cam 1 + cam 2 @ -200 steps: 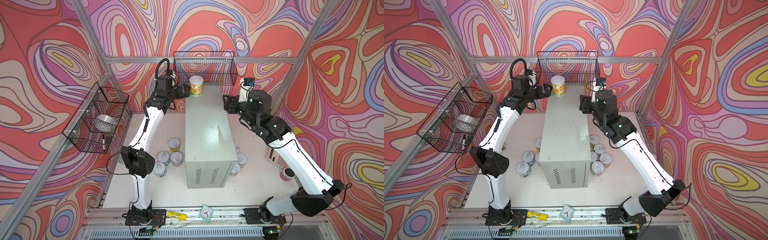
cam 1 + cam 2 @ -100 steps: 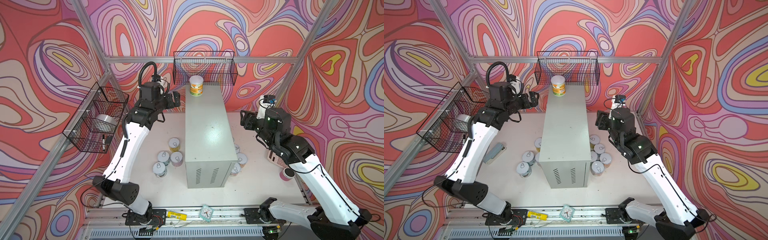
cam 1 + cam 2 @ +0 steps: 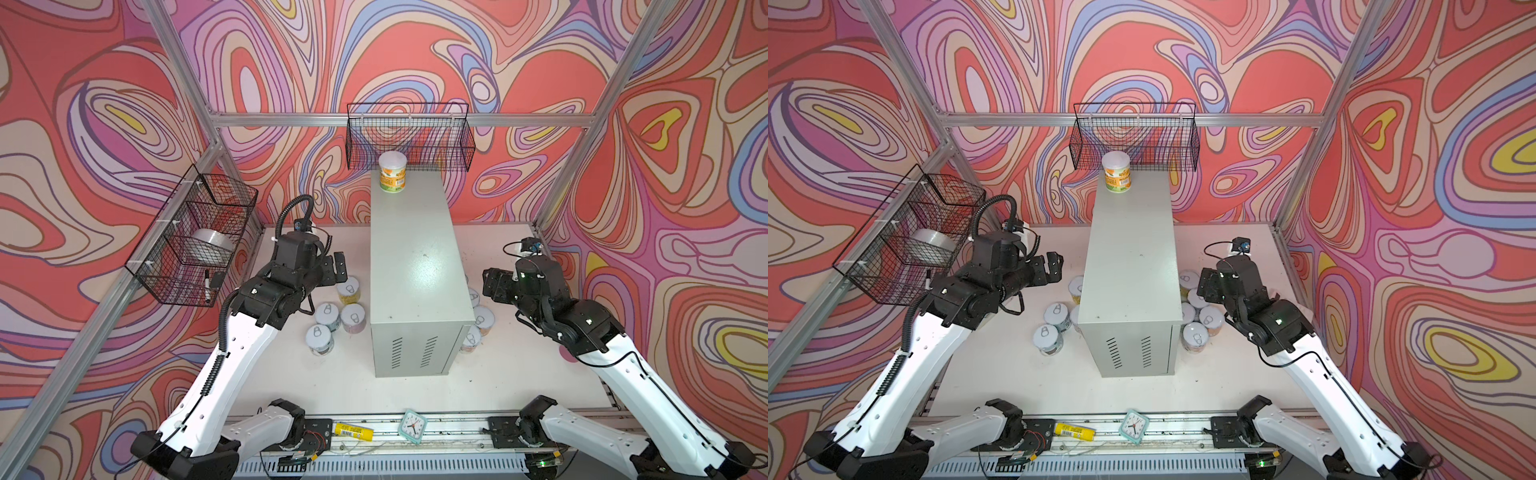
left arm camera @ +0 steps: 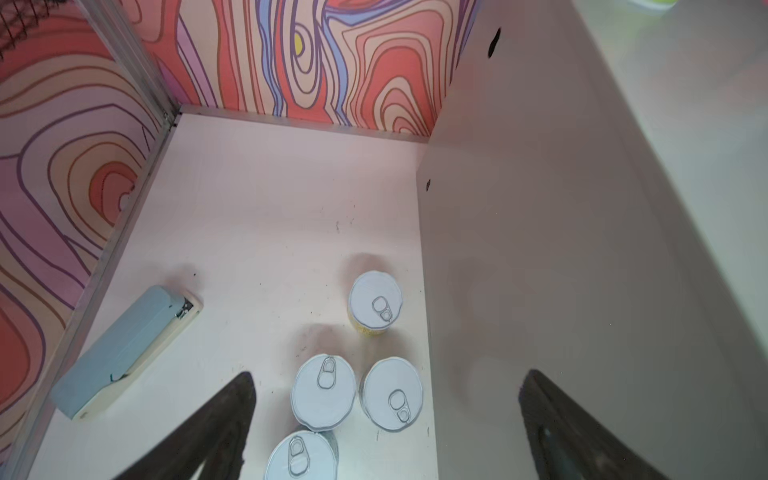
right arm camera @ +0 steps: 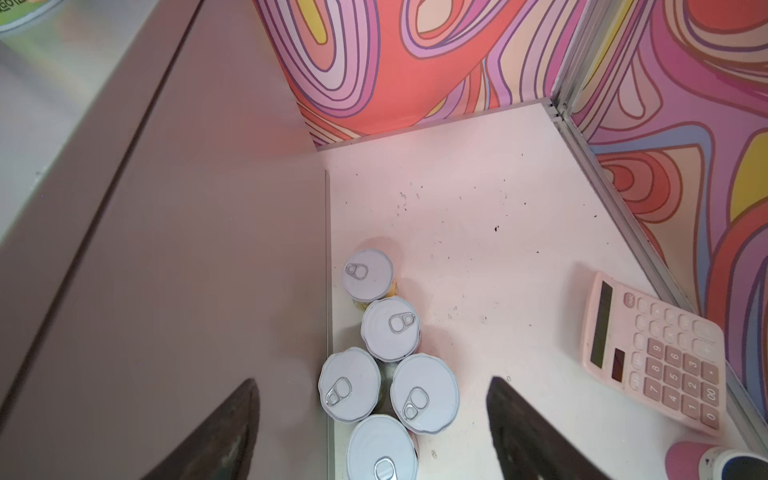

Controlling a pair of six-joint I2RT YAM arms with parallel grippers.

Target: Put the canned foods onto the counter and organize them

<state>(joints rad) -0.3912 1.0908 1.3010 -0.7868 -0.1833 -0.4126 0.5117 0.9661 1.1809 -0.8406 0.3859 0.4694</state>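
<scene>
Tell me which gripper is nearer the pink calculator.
Right. The right gripper hangs near the calculator, same side of the counter; the left gripper is across it.

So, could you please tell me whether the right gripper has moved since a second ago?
Yes. The right gripper has drawn back from the counter's far end towards its near end, and is now above the cans beside it.

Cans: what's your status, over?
Left tool open, right tool open, both empty. One can on counter; nine cans on tabletop. Nothing blocking.
</scene>
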